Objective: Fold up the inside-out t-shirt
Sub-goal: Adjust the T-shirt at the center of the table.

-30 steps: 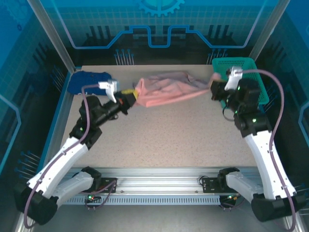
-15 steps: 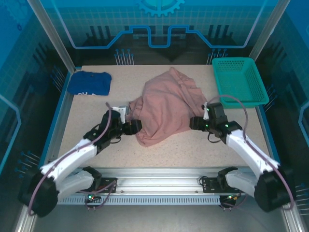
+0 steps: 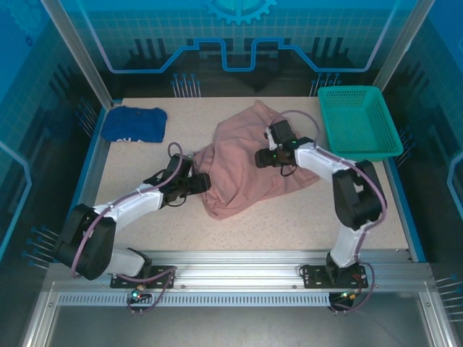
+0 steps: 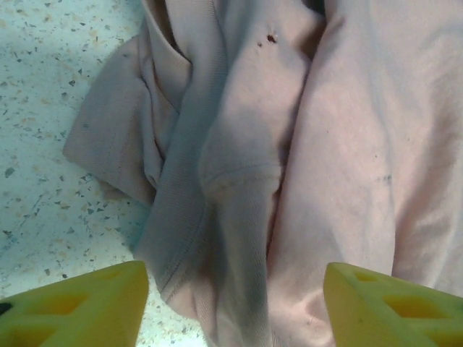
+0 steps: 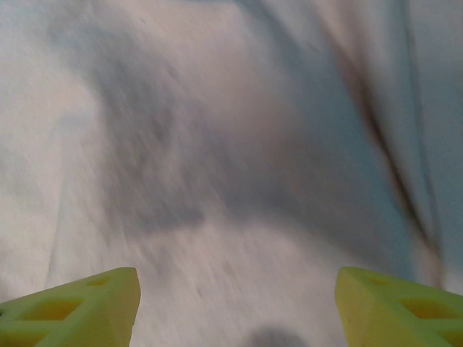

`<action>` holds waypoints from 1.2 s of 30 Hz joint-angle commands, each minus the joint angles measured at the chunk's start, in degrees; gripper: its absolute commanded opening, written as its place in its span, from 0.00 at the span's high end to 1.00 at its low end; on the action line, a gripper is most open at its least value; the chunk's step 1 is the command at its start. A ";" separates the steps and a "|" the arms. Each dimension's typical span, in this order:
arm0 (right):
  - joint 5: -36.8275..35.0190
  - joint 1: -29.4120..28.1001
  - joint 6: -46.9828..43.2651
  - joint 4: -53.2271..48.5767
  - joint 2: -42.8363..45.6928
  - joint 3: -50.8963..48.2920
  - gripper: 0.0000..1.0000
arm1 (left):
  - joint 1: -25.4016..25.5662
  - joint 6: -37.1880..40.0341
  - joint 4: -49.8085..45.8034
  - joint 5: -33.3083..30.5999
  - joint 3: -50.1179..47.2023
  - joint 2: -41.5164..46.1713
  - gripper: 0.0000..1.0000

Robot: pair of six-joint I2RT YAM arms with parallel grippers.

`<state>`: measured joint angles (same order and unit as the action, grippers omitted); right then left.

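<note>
Between the yellow tips of my left pincer (image 4: 233, 303) there's nothing clamped: jaws spread wide, hovering low over the inside-out t-shirt (image 4: 239, 144). Right under it runs a thick ridge of bunched pink cloth with a hem seam across it, and speckled desk (image 4: 43, 108) shows just off to its left. Over to my right pincer (image 5: 231, 307): wide too, gripping nothing, hung close above the middle of the shirt. That picture is smeared, so I can't pick out any seam or edge beneath it. From above, the shirt lies crumpled in a heap between the two pincers, and I'd say no fold has been made yet.

Risks now. If the left one closes on that ridge, I expect it to catch several layers and drag the whole heap rather than one edge. The right one has no edge under it, so a mid-panel pinch would likely tent the cloth or slip off.

Beyond the right pincer sits a green basket (image 3: 351, 89), near the shirt, and a wide pull could sweep cloth against it. Far past the left pincer lies a folded dark blue garment (image 3: 134, 124), well apart. The desk is pale and speckled, with blue-lit panels and aluminium posts all round.
</note>
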<state>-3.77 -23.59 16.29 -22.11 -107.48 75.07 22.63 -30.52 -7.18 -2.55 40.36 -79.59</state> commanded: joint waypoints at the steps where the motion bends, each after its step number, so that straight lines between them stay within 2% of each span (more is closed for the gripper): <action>1: -0.13 -1.95 -2.95 -3.20 -6.46 7.67 0.28 | -0.88 -1.73 3.04 3.42 -0.17 -2.60 0.41; 6: -0.61 -3.18 -3.15 -9.26 -17.43 19.20 0.29 | -1.02 -1.82 4.83 4.90 1.07 -6.46 0.52; 8: -0.31 -3.41 -2.89 -10.21 -19.99 21.50 0.34 | -1.11 -1.91 5.71 5.09 1.12 -7.16 0.58; 9: -0.04 -3.46 -2.84 -10.56 -20.94 22.47 0.40 | -1.10 -1.91 6.31 5.43 1.12 -7.43 0.62; 13: -1.89 -3.01 -3.54 -10.22 -18.53 22.56 0.81 | -1.32 -1.58 7.78 6.30 0.83 -5.61 0.84; 15: -2.66 -2.26 -3.90 -9.12 -13.85 20.36 0.91 | -1.45 -1.24 8.35 6.39 0.48 -2.19 0.97; 16: -2.62 -1.67 -3.90 -8.72 -10.91 19.13 0.94 | -1.46 -1.04 8.52 6.77 0.42 0.11 1.00; 19: -1.57 0.13 -3.93 -7.95 -0.75 14.22 0.98 | -1.37 -0.59 7.90 10.18 1.13 8.12 1.00; 25: 0.29 2.72 -5.07 -11.13 16.06 7.44 0.98 | 1.16 0.77 4.31 15.05 3.99 21.98 1.00; 31: -1.79 5.13 -7.60 -16.56 25.72 8.00 0.96 | 7.07 3.54 1.38 16.33 9.42 31.52 1.00; 36: -4.17 6.19 -8.77 -17.62 29.21 9.47 0.95 | 9.71 7.48 -1.12 13.36 13.48 33.41 1.00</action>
<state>-5.54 -18.48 9.28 -37.08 -79.77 83.57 31.99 -26.94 -5.45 11.88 51.09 -46.63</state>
